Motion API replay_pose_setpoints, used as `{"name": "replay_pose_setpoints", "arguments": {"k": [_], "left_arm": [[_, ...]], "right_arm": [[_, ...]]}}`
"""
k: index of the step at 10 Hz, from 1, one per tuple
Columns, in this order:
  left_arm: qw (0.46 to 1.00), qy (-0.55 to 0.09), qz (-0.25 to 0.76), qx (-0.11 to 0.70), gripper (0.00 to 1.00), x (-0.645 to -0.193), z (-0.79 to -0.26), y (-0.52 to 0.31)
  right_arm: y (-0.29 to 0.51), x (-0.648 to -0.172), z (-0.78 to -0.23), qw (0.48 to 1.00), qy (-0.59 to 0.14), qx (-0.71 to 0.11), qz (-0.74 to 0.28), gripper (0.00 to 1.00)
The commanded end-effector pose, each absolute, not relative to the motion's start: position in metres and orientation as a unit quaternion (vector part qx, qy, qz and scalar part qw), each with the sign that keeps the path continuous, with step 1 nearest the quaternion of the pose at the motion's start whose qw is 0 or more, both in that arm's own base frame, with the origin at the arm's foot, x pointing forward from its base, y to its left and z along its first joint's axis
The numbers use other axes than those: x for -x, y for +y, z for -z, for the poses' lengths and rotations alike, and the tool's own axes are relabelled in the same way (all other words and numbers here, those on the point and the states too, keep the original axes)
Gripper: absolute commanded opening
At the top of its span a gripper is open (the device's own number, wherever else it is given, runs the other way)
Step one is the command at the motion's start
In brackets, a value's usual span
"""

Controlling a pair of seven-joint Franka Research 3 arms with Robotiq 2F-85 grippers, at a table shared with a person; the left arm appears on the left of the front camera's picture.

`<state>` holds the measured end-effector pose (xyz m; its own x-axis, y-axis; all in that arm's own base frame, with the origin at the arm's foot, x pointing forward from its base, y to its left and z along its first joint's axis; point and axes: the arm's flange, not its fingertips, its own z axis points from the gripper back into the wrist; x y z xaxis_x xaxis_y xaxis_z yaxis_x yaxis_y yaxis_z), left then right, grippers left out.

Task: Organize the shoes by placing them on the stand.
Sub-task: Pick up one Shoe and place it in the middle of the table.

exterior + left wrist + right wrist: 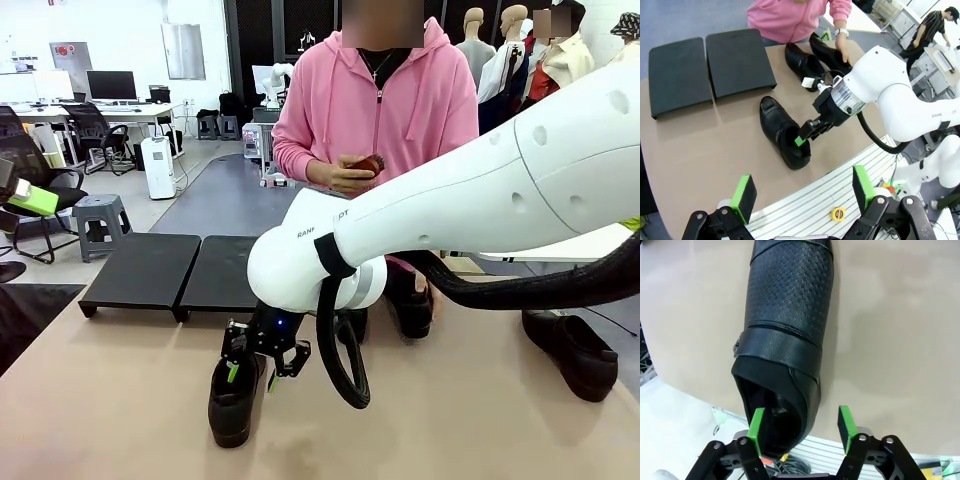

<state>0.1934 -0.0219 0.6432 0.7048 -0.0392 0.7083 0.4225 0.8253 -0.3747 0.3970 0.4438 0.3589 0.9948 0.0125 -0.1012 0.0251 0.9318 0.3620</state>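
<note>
I have the right gripper (800, 424) down at the heel end of one shoe (785, 315). Its jaws are parted and straddle the side wall. One green pad (756, 424) sits inside the opening and the other hangs outside with air between it and the leather, so it is clamping nothing. That shoe stands on its sole on the tan table (120, 400), near and left of centre, short of the stand (145, 268) and not touching it. Its long axis runs near to far with a slight skew. The rounded toe aims away from me toward the stand, and the heel faces the near table edge. The upper is stippled, with a smooth band across it. The stand lies at the far left, its two black sections side by side. The left gripper (802, 192) hangs above the near edge of the table, fingers spread wide with nothing between them. Two other shoes (802, 62) lie slantwise at the far side in front of a person in a pink hoodie, whose hand (842, 50) is down at one of them; I cannot tell which way their toes face. A fourth shoe (572, 350) lies slantwise at the right, well apart from the rest. For writing, I can read the grey letters "RANK" on the right arm (900, 100), the word cut off at the curve.
</note>
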Motion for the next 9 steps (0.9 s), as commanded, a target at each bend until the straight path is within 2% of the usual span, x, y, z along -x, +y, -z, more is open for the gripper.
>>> {"name": "replay_pose_setpoints", "arguments": {"k": [1, 4, 5, 7, 9], "left_arm": [[0.880, -0.364, 0.135, 0.273, 1.00, -0.195, -0.642, -0.021], [0.880, -0.364, 0.135, 0.273, 1.00, -0.195, -0.642, -0.021], [0.880, -0.364, 0.135, 0.273, 1.00, -0.195, -0.642, -0.021], [0.880, -0.364, 0.135, 0.273, 1.00, -0.195, -0.642, -0.021], [0.880, -0.364, 0.135, 0.273, 1.00, -0.195, -0.642, -0.021]], "right_arm": [[0.433, -0.392, -0.386, 0.987, 0.036, -0.156, -0.013, 1.00], [0.374, -0.380, -0.437, 0.989, -0.008, -0.143, -0.029, 1.00], [0.385, -0.382, -0.436, 0.988, -0.004, -0.142, -0.062, 1.00], [0.461, -0.389, -0.420, 0.969, 0.030, -0.128, -0.209, 1.00], [0.467, -0.366, -0.441, 0.953, 0.009, -0.134, -0.271, 1.00]]}}
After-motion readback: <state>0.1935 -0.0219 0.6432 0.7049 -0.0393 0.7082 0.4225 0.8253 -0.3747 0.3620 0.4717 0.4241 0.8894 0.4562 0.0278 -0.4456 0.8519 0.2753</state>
